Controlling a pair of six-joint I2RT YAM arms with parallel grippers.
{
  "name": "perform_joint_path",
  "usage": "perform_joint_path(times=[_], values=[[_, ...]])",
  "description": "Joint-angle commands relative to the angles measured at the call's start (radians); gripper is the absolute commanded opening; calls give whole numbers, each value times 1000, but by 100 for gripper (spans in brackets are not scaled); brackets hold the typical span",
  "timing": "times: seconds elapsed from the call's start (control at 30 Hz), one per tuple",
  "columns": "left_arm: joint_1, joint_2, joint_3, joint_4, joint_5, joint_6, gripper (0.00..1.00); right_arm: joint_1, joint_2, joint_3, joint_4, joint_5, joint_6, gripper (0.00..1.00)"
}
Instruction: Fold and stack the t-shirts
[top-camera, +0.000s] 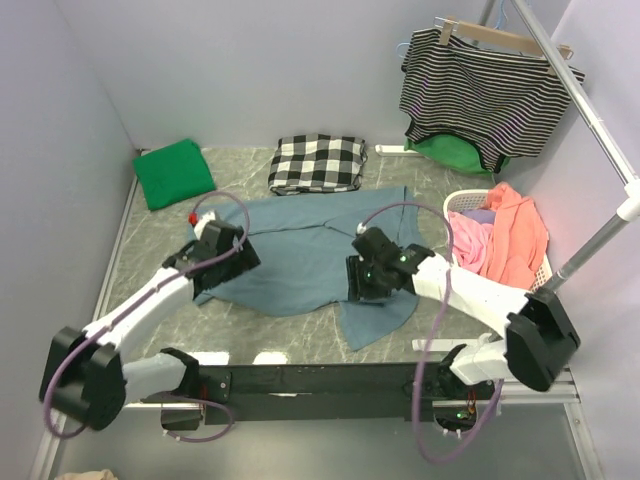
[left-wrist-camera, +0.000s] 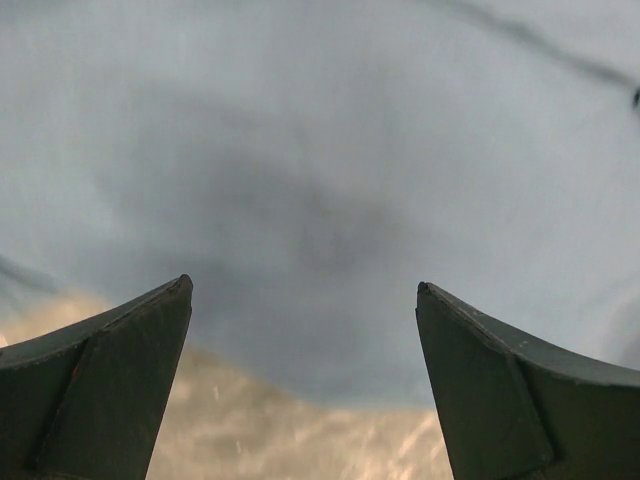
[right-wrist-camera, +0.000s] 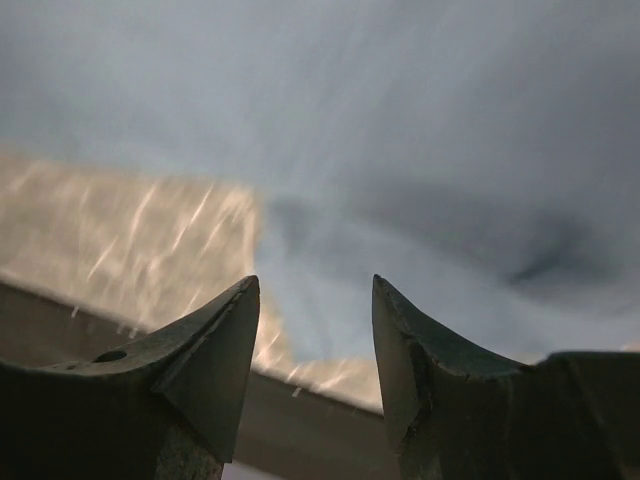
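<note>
Slate-blue t-shirt (top-camera: 300, 250) spread flat, left jaws, right jaws parted over its edges

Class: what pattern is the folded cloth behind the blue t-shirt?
The cloth is black-and-white checked; best in top external view.

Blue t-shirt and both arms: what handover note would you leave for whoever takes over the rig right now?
Left claw: open, low over the blue t-shirt's near left edge, holding nothing.
Right claw: open, at the same shirt's near right edge.
Green t-shirt: folded, far left corner.
Done: green one folded.
Left: fold the blue one, stack both.
</note>
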Motion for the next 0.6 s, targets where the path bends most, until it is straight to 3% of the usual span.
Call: perform_joint_path(times=[0.0, 0.2, 0.43, 0.57], values=[[-81, -148, -105, -112, -93, -208, 99, 160, -84, -12, -41, 86, 147, 56], [-154, -266, -181, -184, -148, -310, 99, 381, -29, -37, -49, 139, 232, 56], [-170, -262, -167, -238, -269, -351, 99, 427, 100, -19, -104, 330, 278, 56], [-170, -254, -153, -253, -307, -362, 100, 427, 148, -23, -86, 338, 275, 57]])
